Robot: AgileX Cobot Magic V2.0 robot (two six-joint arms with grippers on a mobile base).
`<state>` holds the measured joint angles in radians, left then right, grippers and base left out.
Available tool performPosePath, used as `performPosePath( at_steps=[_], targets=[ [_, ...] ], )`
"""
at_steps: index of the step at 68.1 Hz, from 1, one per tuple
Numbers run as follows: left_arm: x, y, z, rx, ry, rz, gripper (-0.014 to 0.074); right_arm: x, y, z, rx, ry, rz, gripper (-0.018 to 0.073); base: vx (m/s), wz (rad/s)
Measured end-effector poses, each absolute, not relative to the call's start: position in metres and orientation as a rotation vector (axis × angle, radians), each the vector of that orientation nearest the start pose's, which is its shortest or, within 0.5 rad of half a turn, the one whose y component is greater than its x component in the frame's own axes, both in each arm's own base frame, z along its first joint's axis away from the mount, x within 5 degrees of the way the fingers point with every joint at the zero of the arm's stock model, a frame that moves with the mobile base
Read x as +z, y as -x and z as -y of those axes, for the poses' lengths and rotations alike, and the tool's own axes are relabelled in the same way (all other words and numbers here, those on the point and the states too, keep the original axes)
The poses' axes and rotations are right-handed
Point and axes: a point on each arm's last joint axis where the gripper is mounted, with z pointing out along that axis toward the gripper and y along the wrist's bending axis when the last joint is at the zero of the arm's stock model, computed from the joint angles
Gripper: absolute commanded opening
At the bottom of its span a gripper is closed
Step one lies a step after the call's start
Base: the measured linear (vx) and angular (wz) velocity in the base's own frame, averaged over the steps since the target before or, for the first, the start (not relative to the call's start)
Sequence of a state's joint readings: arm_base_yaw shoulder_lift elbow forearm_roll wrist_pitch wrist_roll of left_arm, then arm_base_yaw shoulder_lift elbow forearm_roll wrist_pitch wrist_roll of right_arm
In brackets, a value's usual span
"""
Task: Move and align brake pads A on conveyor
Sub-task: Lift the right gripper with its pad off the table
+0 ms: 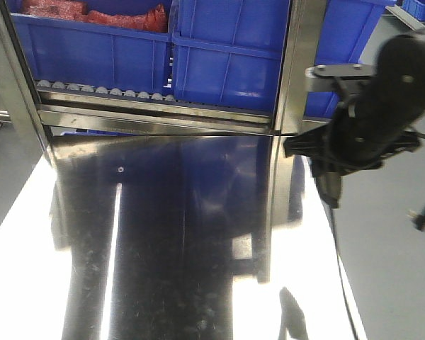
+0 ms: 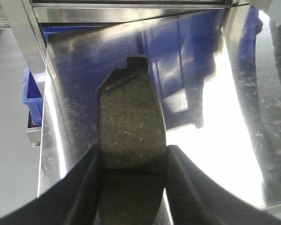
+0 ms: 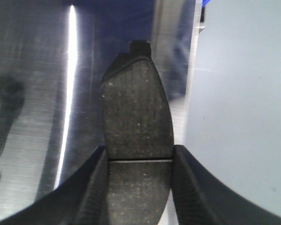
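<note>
In the left wrist view, my left gripper sticks out forward, its two black fingers shut on nothing. It hangs above the shiny steel tabletop (image 2: 215, 140). My right gripper (image 3: 139, 153) is likewise shut on nothing, over the right edge of the steel top. In the front view only the right arm (image 1: 372, 120) shows, at the right. The conveyor is out of view.
A steel roller rack (image 1: 156, 106) with blue bins (image 1: 227, 57) stands along the far edge of the tabletop (image 1: 184, 241). Plain grey ground (image 3: 243, 117) lies to the right of the table edge. Another blue bin (image 2: 32, 89) sits low at the table's left.
</note>
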<state>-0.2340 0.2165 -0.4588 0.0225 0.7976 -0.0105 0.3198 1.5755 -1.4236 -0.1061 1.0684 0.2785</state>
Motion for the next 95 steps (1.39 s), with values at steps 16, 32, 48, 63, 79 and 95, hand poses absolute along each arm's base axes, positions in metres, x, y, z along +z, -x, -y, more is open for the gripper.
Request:
performPosePath(
  at_steps=[16,32,48,63,79,95],
  targets=[
    [0.282,-0.043,0.009,-0.127,-0.233,-2.028,-0.0006,0.335,-0.260,-0.057,0.049,0.047,-2.551,-0.0005,0.00,0.00],
    [0.282,-0.043,0.009,-0.127,-0.233,-2.028,-0.0006,0.335,-0.193,-0.041,0.097,0.059,-2.381,-0.0005,0.00,0.00],
    [0.282,-0.043,0.009,-0.127,-0.233,-2.028,-0.0006,0.307,-0.131,-0.026,0.118,0.086,-2.252,-0.0005,0.00,0.00],
    [0.282,-0.043,0.009,-0.127,-0.233,-2.028,-0.0006,0.286,-0.090,-0.016,0.142,0.106,-2.098,-0.0005,0.00,0.00],
    [0.282,-0.043,0.009,-0.127,-0.233,-2.028,-0.0006,0.281,-0.065,-0.012,0.192,0.091,-1.938,-0.0005,0.00,0.00],
    [0.282,-0.043,0.009,-0.127,-0.233,-2.028,-0.0006,0.283,-0.060,-0.010,0.198,0.088,-1.897,-0.0004,0.00,0.00]
  ],
)
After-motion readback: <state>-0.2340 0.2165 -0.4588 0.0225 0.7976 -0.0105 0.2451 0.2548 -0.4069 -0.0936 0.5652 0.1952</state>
